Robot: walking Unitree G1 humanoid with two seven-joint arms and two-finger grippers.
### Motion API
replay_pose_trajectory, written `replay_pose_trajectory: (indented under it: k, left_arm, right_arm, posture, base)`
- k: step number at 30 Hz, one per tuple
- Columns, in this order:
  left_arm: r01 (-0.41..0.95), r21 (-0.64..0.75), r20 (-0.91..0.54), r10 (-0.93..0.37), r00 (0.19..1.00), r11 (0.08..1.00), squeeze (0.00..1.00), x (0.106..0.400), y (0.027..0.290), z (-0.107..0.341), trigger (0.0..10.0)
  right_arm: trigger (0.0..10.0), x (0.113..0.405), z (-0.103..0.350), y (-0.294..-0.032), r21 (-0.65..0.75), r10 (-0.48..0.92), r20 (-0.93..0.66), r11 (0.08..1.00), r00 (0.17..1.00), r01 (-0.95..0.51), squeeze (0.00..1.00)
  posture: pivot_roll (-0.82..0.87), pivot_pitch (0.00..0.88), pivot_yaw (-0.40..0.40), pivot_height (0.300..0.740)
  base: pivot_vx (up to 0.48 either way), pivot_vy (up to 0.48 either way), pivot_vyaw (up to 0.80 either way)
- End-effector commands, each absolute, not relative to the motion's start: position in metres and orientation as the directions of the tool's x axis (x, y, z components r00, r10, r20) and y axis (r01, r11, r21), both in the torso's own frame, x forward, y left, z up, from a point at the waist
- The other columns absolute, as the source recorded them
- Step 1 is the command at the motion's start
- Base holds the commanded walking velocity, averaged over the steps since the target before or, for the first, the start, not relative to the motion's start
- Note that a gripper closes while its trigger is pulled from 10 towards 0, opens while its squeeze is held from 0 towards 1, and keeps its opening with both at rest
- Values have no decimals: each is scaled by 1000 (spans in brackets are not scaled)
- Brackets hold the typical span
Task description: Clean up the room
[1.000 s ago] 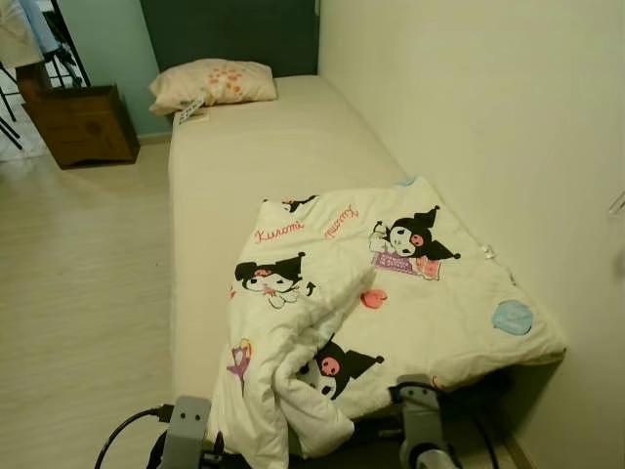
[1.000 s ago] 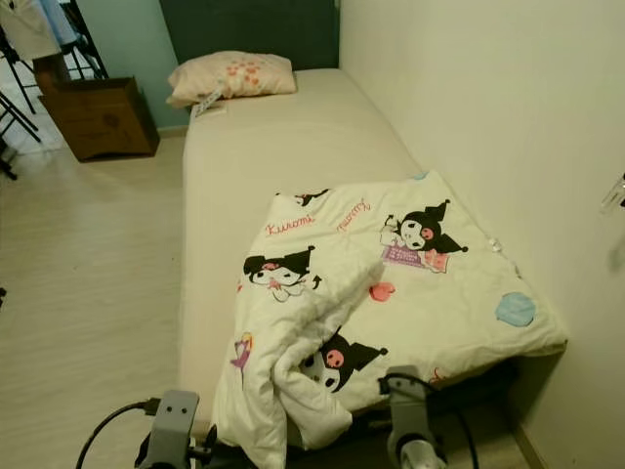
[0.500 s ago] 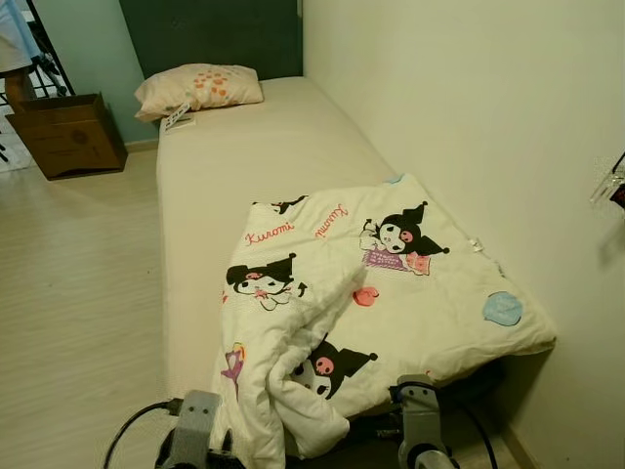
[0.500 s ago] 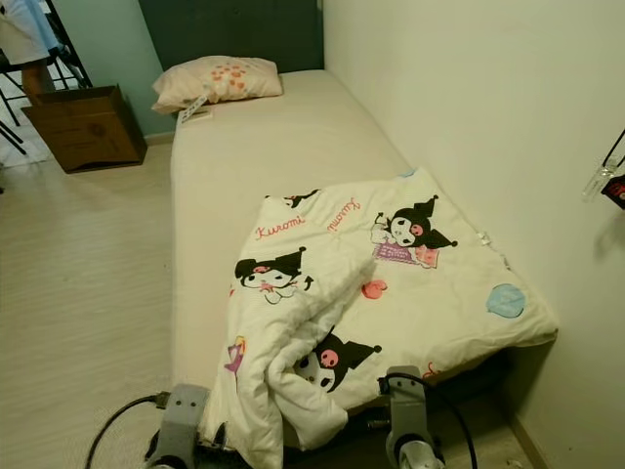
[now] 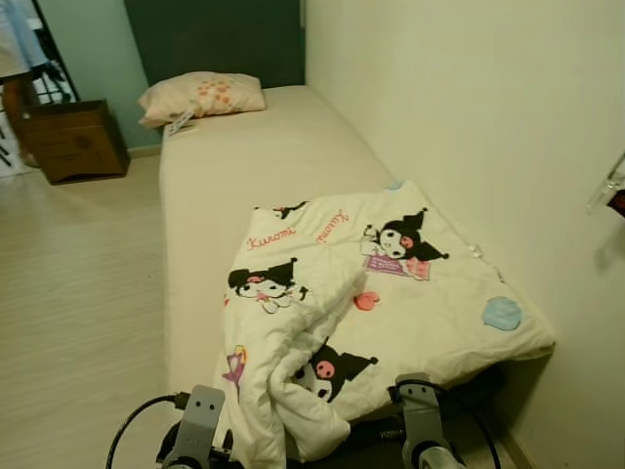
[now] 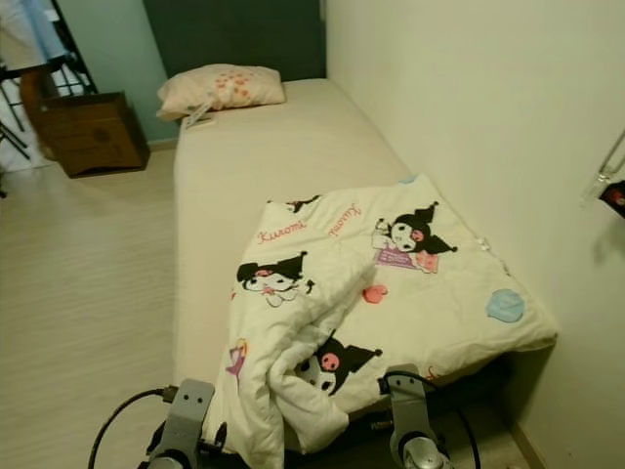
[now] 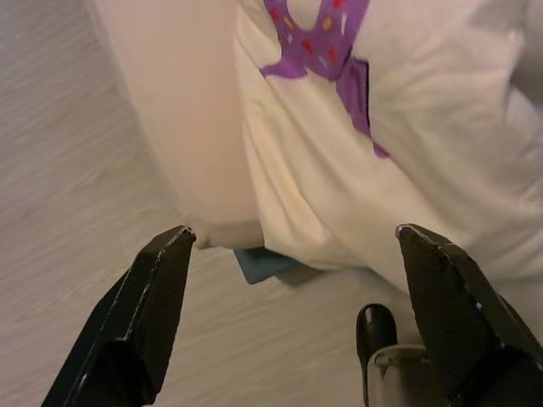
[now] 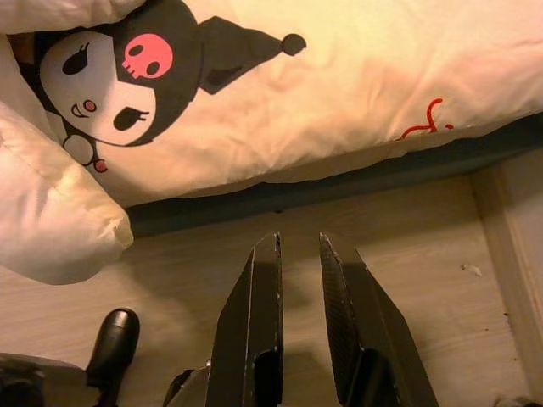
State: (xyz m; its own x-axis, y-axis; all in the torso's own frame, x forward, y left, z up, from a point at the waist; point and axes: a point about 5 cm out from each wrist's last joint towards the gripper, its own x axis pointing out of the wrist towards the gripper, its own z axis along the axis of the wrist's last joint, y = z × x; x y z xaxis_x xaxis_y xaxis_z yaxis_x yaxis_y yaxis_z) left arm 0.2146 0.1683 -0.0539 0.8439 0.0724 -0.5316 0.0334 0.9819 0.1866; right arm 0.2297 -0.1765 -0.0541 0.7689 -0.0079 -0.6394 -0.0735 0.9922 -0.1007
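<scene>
One bed runs along the cream wall, and everything else is placed from it. A white quilt printed with black-hooded cartoon figures lies rumpled across the bed's foot end, covering most of the width there; the side toward the wall lies fairly flat, while the corner toward the open floor is folded over itself and spills off the bed's foot edge toward the robot. At the head end, well apart from the quilt, a pale pillow with an orange pattern rests against the dark headboard, with a small tag-like item just beside it on the mattress. Off the head end, on the wooden floor away from the wall, stands an open brown cardboard box. The left gripper hovers at the bed's foot beside the hanging quilt corner, its fingers spread wide and holding nothing. The right gripper hangs low over the floor just below the quilt's overhanging edge at the bed's foot, its fingers drawn nearly together on nothing.
</scene>
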Motion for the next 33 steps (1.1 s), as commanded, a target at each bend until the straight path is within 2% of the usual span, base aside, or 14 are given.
replay_pose_trajectory:
  k: [1, 11, 15, 33]
  left_arm:
    - [4, 181, -562, 100, 821, 983, 0, 207, 175, -59, 10000]
    - [-14, 162, -562, 105, 820, 987, 0, 202, 176, -61, 10000]
    - [-25, 141, -590, 104, 801, 990, 0, 199, 176, -64, 10000]
    - [-16, 127, -580, 88, 810, 992, 0, 205, 176, -61, 10000]
  right_arm:
    - [10000, 225, -58, -174, -73, -16, -663, 996, 748, -43, 0]
    - [10000, 223, -61, -172, -57, -14, -685, 998, 728, -34, 0]
    - [10000, 225, -60, -161, -24, 7, -683, 999, 731, -31, 0]
    - [10000, 228, -58, -163, -10, -1, -677, 1000, 736, -8, 0]
  posture:
    - [-40, 79, -13, 740]
    - [-28, 79, -11, 740]
    - [-29, 79, 1, 740]
    - [-37, 74, 22, 740]
  base:
    - [0, 0, 0]
    - [0, 0, 0]
    - [0, 0, 0]
    - [0, 0, 0]
